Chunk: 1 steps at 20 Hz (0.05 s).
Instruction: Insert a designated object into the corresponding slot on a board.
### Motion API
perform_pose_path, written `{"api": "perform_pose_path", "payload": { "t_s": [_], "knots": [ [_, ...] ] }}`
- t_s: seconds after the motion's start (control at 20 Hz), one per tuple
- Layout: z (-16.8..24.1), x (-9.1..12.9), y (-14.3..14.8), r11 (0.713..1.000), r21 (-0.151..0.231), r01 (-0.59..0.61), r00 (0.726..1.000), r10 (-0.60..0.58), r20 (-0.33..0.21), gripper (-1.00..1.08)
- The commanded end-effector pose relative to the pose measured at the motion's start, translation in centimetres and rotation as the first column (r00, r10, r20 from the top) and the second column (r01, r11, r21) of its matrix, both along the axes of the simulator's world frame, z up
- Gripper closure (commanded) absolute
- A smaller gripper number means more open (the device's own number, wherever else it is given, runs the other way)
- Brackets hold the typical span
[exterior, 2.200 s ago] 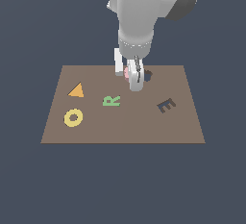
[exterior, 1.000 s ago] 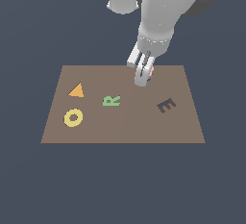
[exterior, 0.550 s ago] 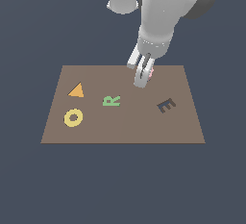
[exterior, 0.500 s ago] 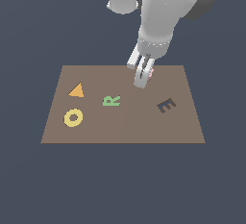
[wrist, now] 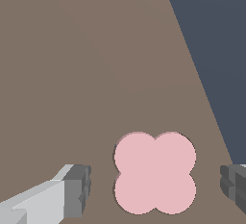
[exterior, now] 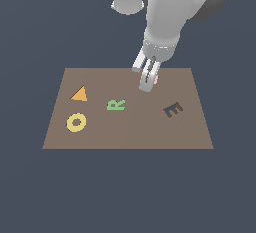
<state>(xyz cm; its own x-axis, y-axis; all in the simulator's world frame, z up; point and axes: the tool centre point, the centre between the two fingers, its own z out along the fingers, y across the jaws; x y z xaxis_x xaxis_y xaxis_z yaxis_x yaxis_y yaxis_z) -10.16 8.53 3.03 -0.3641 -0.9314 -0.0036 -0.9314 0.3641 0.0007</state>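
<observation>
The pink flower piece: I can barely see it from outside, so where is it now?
The pink flower piece lies flat on the brown board near its far edge, between the open gripper's fingers; in the exterior view it peeks out behind them, toward that view's right.

I read the board [exterior: 130, 132] from the exterior view. The triangle [exterior: 79, 95] sits at 10 o'clock from board centre, the ring [exterior: 76, 123] just below it at 8 o'clock. The letter R [exterior: 116, 105] lies near centre; the letter E [exterior: 172, 109] at 3 o'clock. The lobed piece [wrist: 154, 172] lies flat at 1 o'clock, beneath the gripper [exterior: 147, 78], between its fingers [wrist: 72, 192].
</observation>
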Motion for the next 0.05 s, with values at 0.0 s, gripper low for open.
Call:
{"api": "perform_pose_path", "payload": {
  "t_s": [0.0],
  "knots": [
    [0.00, 0.00, 0.00, 1.000, 0.000, 0.000, 1.000, 0.000, 0.000, -0.92]
  ]
}}
